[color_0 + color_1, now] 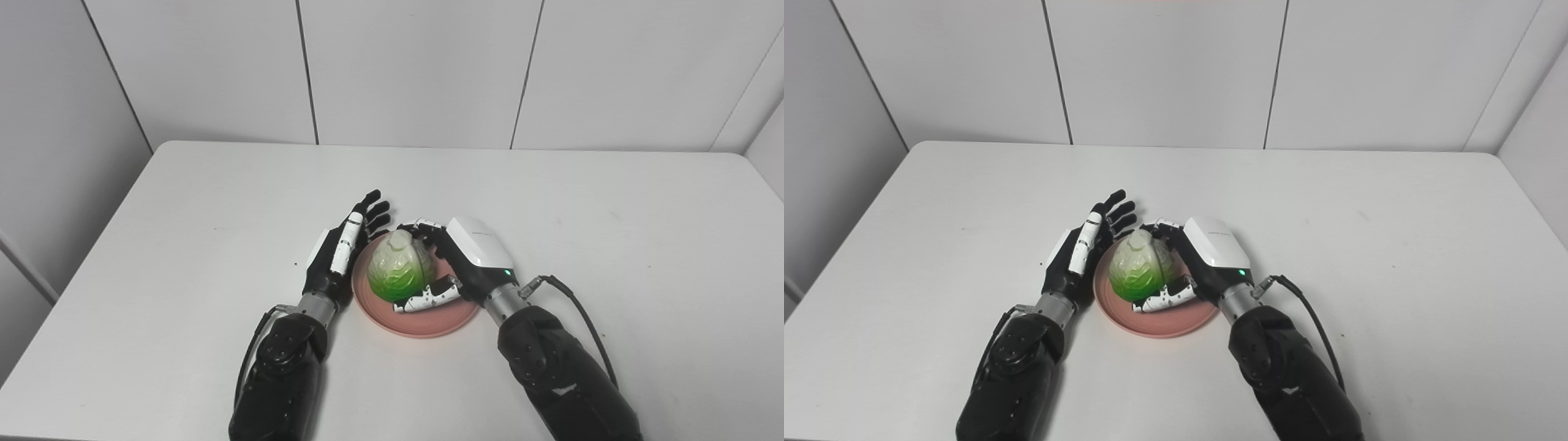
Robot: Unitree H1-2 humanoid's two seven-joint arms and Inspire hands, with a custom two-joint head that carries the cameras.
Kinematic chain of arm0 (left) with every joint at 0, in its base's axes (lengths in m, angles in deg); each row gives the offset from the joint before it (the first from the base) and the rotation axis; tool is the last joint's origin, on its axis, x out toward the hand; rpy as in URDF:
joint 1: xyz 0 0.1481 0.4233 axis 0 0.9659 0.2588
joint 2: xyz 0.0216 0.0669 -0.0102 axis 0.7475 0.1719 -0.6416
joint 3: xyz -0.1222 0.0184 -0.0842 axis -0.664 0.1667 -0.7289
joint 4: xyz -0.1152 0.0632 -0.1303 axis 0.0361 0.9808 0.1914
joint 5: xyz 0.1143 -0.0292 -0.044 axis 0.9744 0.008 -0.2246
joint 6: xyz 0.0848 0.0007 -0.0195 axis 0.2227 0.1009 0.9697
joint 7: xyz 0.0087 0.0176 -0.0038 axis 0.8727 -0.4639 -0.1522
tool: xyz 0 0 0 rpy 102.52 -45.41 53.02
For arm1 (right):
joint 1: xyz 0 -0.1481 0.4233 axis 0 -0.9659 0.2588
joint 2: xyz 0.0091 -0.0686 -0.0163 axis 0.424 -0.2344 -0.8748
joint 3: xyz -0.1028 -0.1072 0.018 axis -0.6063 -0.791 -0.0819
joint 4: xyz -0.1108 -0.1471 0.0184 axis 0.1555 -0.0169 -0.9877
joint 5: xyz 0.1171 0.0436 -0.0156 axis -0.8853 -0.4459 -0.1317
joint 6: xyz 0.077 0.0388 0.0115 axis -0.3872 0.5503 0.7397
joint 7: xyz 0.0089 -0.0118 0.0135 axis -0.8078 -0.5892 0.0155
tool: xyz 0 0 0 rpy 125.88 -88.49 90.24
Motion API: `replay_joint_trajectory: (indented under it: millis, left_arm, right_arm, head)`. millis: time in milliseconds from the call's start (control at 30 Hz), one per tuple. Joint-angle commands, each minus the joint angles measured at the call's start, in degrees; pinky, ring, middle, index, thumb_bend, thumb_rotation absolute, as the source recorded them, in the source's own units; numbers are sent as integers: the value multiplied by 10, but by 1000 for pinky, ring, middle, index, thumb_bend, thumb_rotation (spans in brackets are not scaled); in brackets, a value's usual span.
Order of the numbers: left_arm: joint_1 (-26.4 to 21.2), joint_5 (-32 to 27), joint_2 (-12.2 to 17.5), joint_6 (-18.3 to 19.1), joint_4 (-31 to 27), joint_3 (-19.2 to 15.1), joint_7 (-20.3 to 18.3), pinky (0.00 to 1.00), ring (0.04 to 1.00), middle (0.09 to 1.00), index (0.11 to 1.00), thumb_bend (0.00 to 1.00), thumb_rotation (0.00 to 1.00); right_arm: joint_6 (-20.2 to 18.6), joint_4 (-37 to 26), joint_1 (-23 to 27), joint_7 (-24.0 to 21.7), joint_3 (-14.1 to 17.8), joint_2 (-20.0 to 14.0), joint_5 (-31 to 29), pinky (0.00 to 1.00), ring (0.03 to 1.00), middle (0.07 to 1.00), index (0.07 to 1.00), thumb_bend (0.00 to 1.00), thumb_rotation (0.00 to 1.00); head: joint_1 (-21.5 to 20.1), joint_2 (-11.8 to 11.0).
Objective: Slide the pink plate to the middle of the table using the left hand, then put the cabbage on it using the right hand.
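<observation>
The pink plate (429, 321) lies on the white table near the front middle. A green and white cabbage (400, 267) rests on it. My right hand (468, 257) wraps the cabbage from the right, thumb under its front and fingers curled over its far side. My left hand (343, 251) stands open on edge against the plate's left rim, fingers stretched out toward the far side, holding nothing.
The white table (551, 202) reaches to grey wall panels at the back. A black cable (582, 318) loops from my right wrist. Table edges run down the left and right sides.
</observation>
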Motion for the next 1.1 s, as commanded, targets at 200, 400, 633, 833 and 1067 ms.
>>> replay_joint_trajectory:
  millis: [200,400,633,833,1067]
  left_arm:
    - [15,-1,1,47,9,5,-4,891,935,940,934,391,1000]
    - [14,1,4,50,9,7,-5,902,934,941,936,392,1000]
    - [14,2,5,48,10,7,-5,894,919,932,928,391,1000]
    - [16,0,6,50,7,5,-3,893,920,926,923,393,1000]
    - [32,13,13,15,-8,4,1,905,922,929,924,419,1000]
  right_arm:
    - [17,-26,24,-22,5,-11,6,771,862,912,923,871,420]
    - [14,-38,29,-33,6,-19,11,827,909,987,997,932,480]
    - [11,-62,28,-51,13,-28,7,851,920,1000,1000,999,544]
    - [26,-98,18,-51,33,-39,-20,881,955,1000,1000,1000,561]
    - [80,-127,-27,2,92,-35,-91,799,945,1000,1000,1000,627]
  head:
    - [-1,0]
    - [-1,0]
    - [-5,-1]
    - [-11,-1]
    - [-22,-2]
